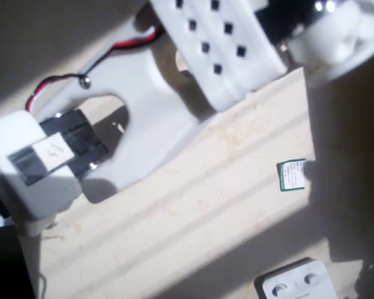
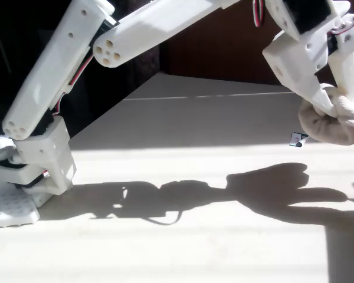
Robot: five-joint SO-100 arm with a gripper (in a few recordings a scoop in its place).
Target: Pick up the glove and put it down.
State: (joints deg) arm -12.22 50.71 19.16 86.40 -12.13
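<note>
Setting: sunlit pale worktop (image 2: 183, 236), dark wall behind, hard shadows.
Fingers: in the fixed view my fingers (image 2: 333, 103) are closed on the glove (image 2: 336, 121), pinching its bunched top.
Glove: hanging clear above the worktop, near a small green card (image 1: 292, 174).
Handling: I judge it light, soft and floppy; it sags, so gripping a gathered fold suits it.
Risk: fabric could slip free.

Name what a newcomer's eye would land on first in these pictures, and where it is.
In the fixed view, the white arm spans the top, and its gripper at the right edge holds the cream glove bunched in the air above the table. Its hard shadow lies on the sunlit table below. In the overhead view, a small green-and-white card sits right of centre.
</note>
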